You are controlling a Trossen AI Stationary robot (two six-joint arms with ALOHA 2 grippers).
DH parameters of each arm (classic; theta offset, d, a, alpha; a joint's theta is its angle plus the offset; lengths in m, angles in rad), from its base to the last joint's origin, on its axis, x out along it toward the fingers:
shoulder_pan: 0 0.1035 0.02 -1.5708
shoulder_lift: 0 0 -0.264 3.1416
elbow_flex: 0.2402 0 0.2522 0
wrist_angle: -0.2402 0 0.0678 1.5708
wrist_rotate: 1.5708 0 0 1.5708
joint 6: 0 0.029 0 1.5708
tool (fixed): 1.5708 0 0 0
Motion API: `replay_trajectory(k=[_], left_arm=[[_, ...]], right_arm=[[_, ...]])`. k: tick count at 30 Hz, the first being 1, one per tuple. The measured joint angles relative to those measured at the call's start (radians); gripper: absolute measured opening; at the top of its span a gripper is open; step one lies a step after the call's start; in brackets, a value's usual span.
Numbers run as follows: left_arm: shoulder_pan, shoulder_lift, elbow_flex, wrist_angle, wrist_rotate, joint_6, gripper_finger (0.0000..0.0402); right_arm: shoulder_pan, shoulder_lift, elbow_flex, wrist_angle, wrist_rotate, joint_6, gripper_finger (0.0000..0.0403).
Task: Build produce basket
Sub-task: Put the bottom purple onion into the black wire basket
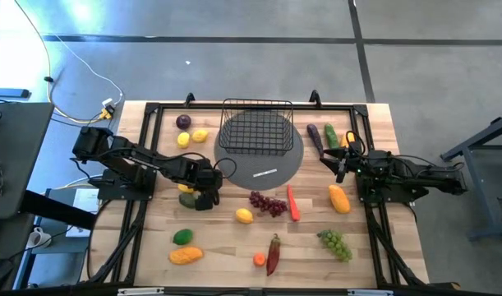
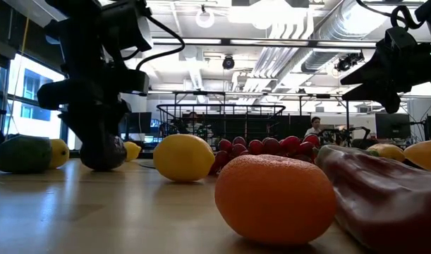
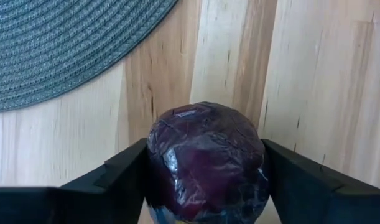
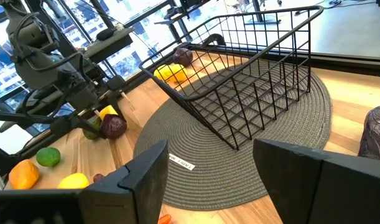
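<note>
Basket (image 1: 257,127) stands on the grey mat (image 1: 271,168) at the surface's far middle and appears empty; I judge the task barely begun. Left end effector (image 1: 204,195) is down at the surface beside the mat, fingers closed on a purple plum (image 3: 206,162). Right end effector (image 1: 341,170) hovers partly open, holding nothing. Remaining produce lies scattered: lemon (image 1: 245,215), grapes (image 1: 268,202), carrot (image 1: 293,204). White label (image 4: 180,162) on the mat is unreadable.

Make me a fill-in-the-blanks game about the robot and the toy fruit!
1. The left gripper is closed on a plum whose color is ____.
2. The black wire basket sits on a round grey ____.
3. The right gripper has its jaws ____ and holds nothing.
4. The green grapes lie nearer the ____ arm.

Missing words: purple; mat; open; right
</note>
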Motion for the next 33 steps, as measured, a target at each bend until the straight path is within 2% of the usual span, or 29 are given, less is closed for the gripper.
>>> replay_trajectory(k=[9,18,26,33], left_arm=[[0.000,-0.120,0.005,0.022,0.025,-0.014,0.0252],[0.017,-0.248,0.118,0.027,-0.097,0.124,0.0251],[0.088,-0.251,0.248,0.110,-0.157,0.290,0.0250],[0.202,-0.249,0.282,0.259,-0.231,0.351,0.0250]], right_arm=[[0.000,0.000,0.000,0.000,0.000,0.000,0.0217],[0.000,-0.001,0.000,0.000,0.000,0.000,0.0217],[0.000,-0.001,0.000,0.000,0.000,0.000,0.0217],[0.000,-0.001,0.000,0.000,0.000,0.000,0.0217]])
